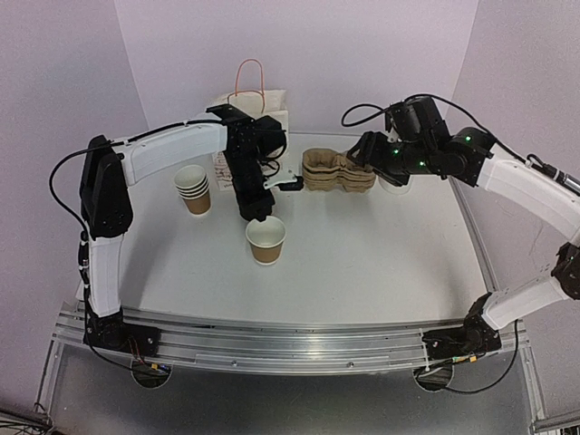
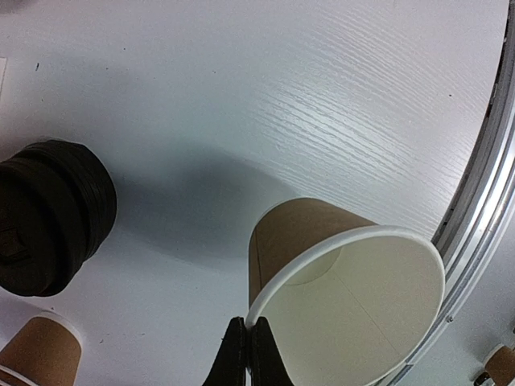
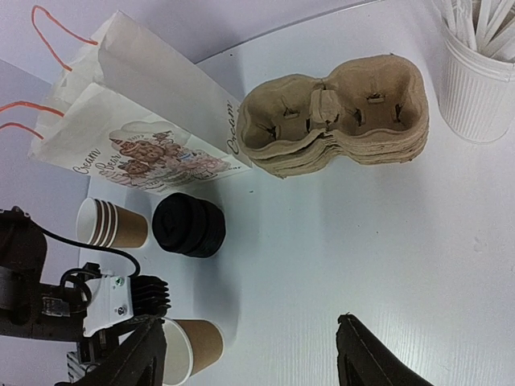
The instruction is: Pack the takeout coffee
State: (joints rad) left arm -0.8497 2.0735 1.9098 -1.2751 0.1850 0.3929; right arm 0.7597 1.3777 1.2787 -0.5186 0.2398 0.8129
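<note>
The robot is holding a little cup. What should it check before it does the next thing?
1. Left gripper pinching the cup by its rim: ok.
2. Cup standing upright on the table: ok in the top view.
3. Lid on the cup: not ok. Its white inside shows, and the stack of black lids sits apart from it.
4. Nothing inside to spill: ok, it looks empty.
5. Right gripper open and free: ok, it holds nothing and is near the carrier stack.
6. Paper bag open to take the cup: cannot tell.
</note>
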